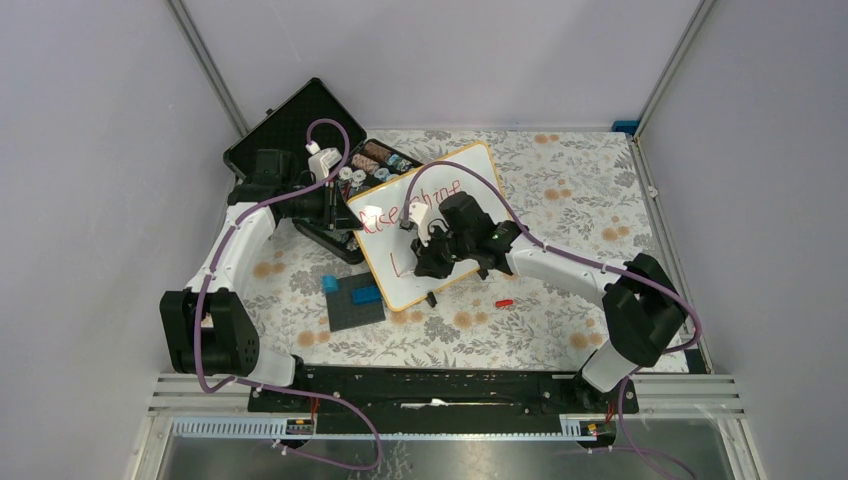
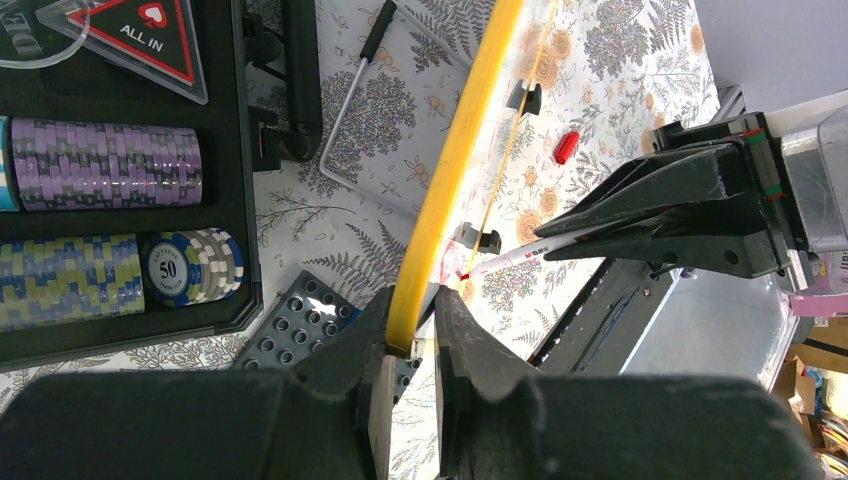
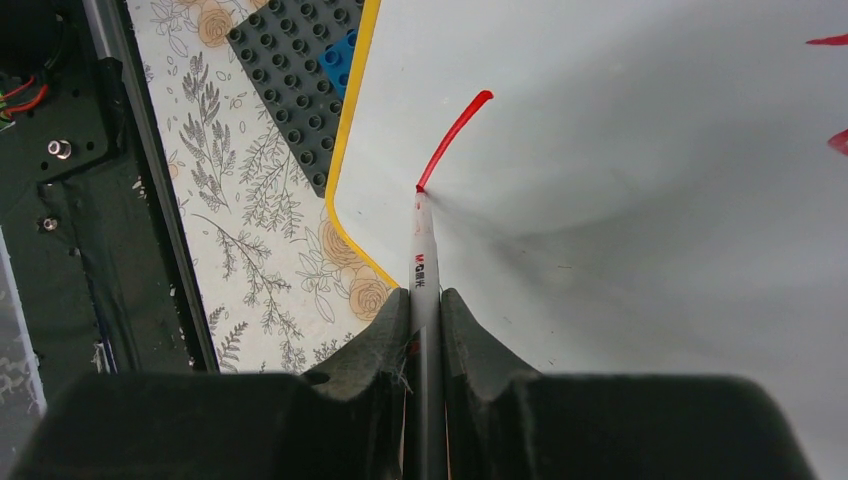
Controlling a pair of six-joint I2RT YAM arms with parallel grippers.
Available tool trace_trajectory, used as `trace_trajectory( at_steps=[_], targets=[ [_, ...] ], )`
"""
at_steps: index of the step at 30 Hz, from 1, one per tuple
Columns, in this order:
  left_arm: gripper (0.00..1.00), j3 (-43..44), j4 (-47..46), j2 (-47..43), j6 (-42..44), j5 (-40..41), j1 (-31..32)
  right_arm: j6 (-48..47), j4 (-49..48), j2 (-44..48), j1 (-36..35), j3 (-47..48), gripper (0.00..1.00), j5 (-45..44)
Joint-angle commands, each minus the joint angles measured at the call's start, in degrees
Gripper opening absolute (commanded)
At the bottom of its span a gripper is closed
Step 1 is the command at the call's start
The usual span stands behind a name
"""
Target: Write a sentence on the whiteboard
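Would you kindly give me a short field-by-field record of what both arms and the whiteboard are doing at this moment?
left claw: shut on the frame edge of the whiteboard
right claw: shut on a red marker, tip on the board
sentence: red "Rise shine" on the top line
stroke: single red line, ending at the marker tip
cap: red, lying on the tablecloth right of the board
nearby: grey plate with blue blocks; open poker chip case

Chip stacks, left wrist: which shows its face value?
The blue-and-grey stack, end chip reading 50; the purple stack and the blue-green stack show only striped edges.
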State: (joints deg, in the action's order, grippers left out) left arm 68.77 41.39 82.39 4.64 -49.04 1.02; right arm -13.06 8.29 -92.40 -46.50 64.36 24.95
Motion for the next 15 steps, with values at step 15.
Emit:
trace_trajectory(
  at_steps=[15],
  targets=[
    [0.0, 0.05, -2.27, 0.38, 2.52, 3.02, 0.65, -1.09, -0.25, -0.47, -0.21, 5.33, 0.0, -3.83]
  ],
)
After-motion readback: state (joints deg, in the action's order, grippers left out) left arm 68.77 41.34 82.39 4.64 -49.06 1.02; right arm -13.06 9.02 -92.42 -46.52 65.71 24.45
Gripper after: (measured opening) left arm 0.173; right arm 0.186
